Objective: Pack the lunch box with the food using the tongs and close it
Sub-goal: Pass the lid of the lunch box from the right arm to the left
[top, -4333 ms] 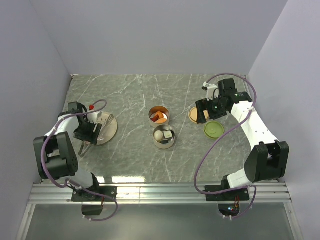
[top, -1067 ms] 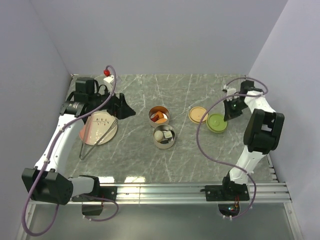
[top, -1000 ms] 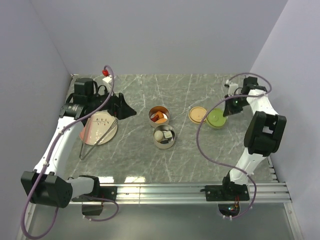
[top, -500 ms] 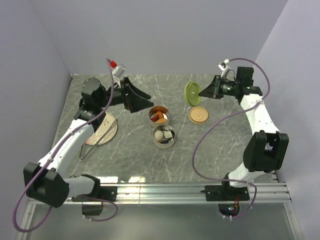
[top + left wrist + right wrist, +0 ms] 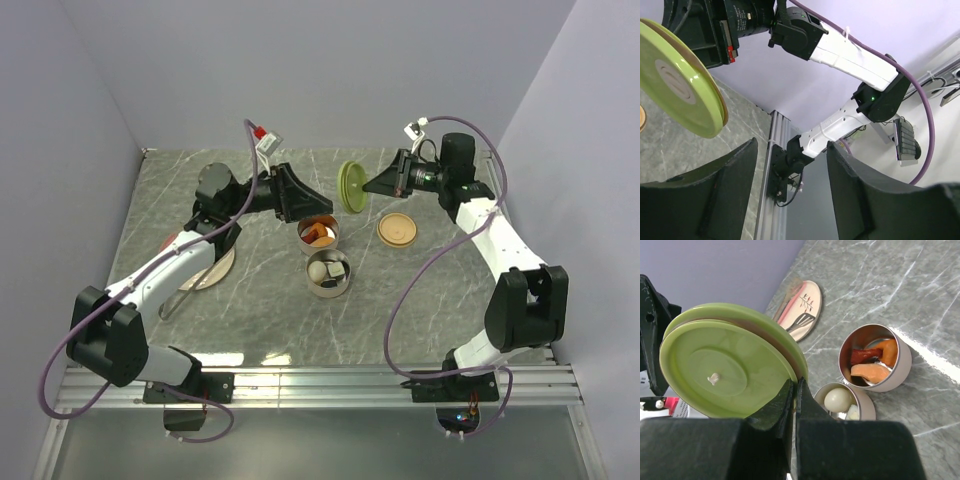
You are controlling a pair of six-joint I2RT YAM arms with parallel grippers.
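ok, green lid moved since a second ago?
Yes. From the table right of the orange lid, the green lid went up and left; right tool holds it.

plate point(image 5: 212, 272): half under left arm point(image 5: 165, 265) | tongs point(image 5: 170, 303): mostly hidden | green lid point(image 5: 680, 90): fully in frame

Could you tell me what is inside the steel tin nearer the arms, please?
A whitish ball and a small dark-and-white piece lie in the near tin, which has no lid on. Anything beneath them is covered.
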